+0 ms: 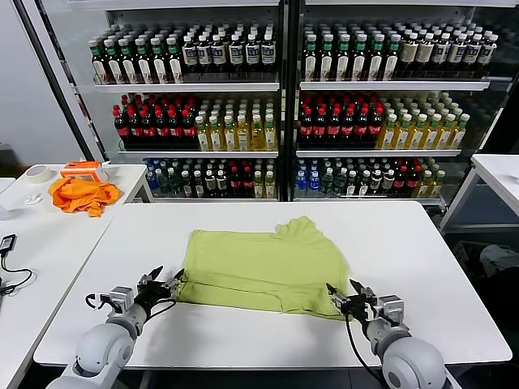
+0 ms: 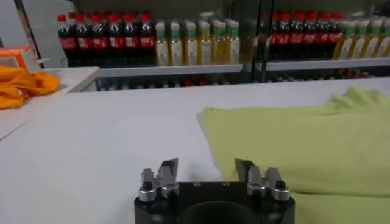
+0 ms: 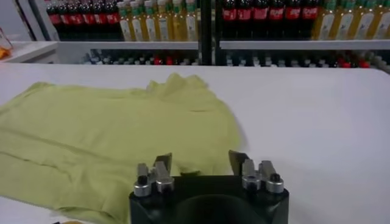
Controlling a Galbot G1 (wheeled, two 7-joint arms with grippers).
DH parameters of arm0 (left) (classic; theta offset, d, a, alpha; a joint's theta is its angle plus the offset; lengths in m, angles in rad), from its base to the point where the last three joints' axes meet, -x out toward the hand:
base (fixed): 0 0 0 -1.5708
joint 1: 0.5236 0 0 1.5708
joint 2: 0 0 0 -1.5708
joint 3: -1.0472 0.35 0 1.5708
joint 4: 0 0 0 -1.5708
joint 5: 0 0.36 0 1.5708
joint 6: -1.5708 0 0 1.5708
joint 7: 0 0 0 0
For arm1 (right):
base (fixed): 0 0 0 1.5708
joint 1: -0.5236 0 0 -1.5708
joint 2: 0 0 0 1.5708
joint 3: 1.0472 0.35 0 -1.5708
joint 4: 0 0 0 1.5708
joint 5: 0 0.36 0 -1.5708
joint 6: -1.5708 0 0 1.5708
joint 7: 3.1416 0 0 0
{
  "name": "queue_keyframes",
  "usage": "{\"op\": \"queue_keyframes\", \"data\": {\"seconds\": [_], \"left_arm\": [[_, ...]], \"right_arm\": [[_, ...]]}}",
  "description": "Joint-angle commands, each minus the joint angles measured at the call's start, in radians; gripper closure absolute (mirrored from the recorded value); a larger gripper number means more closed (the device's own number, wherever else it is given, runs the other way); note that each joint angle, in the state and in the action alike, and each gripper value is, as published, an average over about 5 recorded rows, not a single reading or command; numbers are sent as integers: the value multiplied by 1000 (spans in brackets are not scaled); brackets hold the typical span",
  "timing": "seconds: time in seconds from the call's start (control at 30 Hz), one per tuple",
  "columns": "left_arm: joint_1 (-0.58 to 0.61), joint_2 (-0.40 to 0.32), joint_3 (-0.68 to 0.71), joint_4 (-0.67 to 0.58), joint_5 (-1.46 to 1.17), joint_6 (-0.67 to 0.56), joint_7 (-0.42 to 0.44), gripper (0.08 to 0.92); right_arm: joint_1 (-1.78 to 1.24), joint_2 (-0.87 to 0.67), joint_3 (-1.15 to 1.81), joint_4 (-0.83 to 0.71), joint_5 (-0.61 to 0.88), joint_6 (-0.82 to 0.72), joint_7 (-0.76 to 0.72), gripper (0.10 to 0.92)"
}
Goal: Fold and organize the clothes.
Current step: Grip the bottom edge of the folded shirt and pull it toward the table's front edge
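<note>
We saw the lime T-shirt [image 1: 259,269] lying folded and nearly flat on the white table [image 1: 422,251], about midway across and toward the near edge, with a bunched sleeve or neck part sticking up at its far right corner. The left gripper [image 1: 166,279] sat low at the shirt's near left corner, its fingers [image 2: 167,169] spread apart with nothing between them; the cloth edge lay just beside the inner finger, and we could not tell whether it touched. The right gripper [image 1: 344,292] sat at the shirt's near right corner, its jaws likewise spread wide and holding nothing, the hem lying just under and beside it in the right wrist view.

On a side table [image 1: 49,235] to the far left lay a crumpled orange cloth [image 1: 82,194], with a roll of tape [image 1: 37,173] near it. Behind the tables stood glass-fronted coolers [image 1: 280,97] filled with rows of bottles.
</note>
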Motion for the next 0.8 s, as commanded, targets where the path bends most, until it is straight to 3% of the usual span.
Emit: {"op": "queue_keyframes", "data": {"seconds": [0.03, 0.2, 0.37, 0.8], "left_arm": [[123, -3, -10, -151, -44, 107, -2, 256], [125, -12, -4, -153, -11, 158, -15, 182], [147, -6, -7, -157, 5, 196, -42, 194], [133, -17, 7, -133, 8, 196, -51, 553]], "right_arm": [[-107, -28, 25, 36, -58, 19, -16, 207], [-112, -16, 16, 12, -52, 31, -14, 203], [-107, -11, 13, -15, -20, 61, -30, 247], [-61, 4, -4, -48, 35, 79, -39, 621]]}}
